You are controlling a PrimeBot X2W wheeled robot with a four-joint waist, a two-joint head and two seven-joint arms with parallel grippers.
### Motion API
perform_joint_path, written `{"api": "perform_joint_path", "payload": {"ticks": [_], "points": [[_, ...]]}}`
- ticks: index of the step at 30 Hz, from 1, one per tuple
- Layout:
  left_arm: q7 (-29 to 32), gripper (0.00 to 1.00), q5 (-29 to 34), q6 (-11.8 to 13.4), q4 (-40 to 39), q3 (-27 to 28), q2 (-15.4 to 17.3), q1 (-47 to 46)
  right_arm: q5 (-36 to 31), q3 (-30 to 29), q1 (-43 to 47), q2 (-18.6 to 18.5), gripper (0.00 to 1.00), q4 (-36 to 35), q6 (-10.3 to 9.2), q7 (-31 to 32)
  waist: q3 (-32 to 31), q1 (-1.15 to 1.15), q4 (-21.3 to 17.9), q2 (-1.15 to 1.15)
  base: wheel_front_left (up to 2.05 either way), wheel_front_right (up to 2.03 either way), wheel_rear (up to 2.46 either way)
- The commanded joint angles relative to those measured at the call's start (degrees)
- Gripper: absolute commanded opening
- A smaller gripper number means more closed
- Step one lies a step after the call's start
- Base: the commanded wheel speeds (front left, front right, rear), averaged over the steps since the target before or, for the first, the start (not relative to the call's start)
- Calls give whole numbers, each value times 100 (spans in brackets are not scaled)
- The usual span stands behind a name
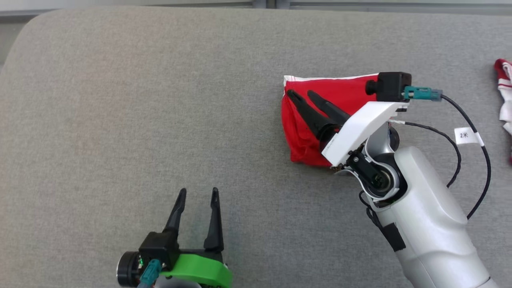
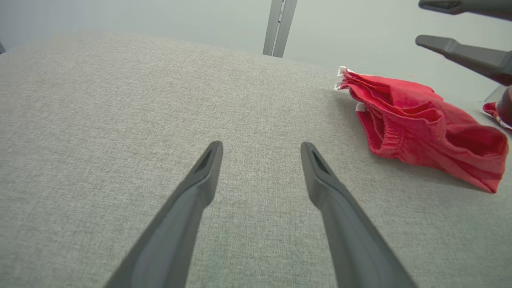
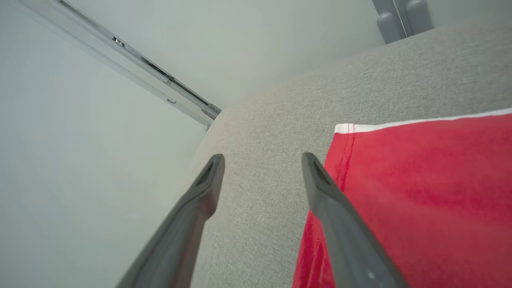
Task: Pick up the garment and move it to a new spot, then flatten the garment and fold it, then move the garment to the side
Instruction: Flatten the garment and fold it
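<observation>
Now, your wide grey fabric-covered worktop [image 1: 120, 120] carries the folded red cloth garment with white trim [image 1: 300, 144] right of centre. Soft, light and floppy, I'd say: pinch it at a stitched hem corner. Your right end effector [image 1: 301, 93] hangs spread over it, gripping nothing; your left end effector [image 1: 199, 191] sits released, well apart.

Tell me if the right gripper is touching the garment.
Apart. The left wrist view shows the right gripper above the garment, pale wall visible between them.

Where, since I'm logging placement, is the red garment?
Head view: the red garment lies on the grey surface, right of centre, beneath the open right gripper.
</observation>
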Motion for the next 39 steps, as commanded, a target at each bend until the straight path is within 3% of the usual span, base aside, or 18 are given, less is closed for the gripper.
{"api": "perform_joint_path", "payload": {"ticks": [1, 4, 10, 15, 19, 26, 34, 39], "points": [[-14, 100, 104, 16, 13, 99, 21, 131, 46, 10, 147, -16, 100, -78, 2, -148, -225, 0, -216, 0, 0, 0, 0], [-14, 100, 199, -31, 11, 312, 21, 281, -416, -71, 353, -35, 100, -354, 2, -564, -448, 0, -429, 0, 0, 0, 0], [-14, 100, 478, -196, -97, 755, 25, 596, -1728, -636, 1263, -608, 100, -799, 2, -1808, -887, 0, -809, 0, 0, 0, 0], [-14, 100, 594, -344, -234, 1109, 23, 880, -2855, -1229, 2116, -1284, 100, -538, 2, -2866, -1201, 0, -1028, 0, 0, 0, 0], [-14, 100, 742, -539, -323, 1297, 23, 1023, -3491, -1449, 2696, -1741, 100, -257, -1, -3202, -1446, 0, -1075, 0, 0, 0, 0], [-14, 100, 871, -737, -383, 1641, 20, 1227, -4007, -2072, 3548, -1509, 100, -654, 0, -3219, -1632, 0, -1153, 0, 0, 0, 0], [-14, 100, 880, -823, -294, 1852, 22, 1395, -4069, -2084, 3978, -1246, 100, -778, 0, -3220, -1701, 0, -1190, 0, 0, 0, 0], [-14, 100, 865, -728, -359, 1917, 22, 1456, -4044, -2012, 3968, -1255, 100, -795, 0, -3221, -1685, 0, -1114, 0, 0, 0, 0]]}}
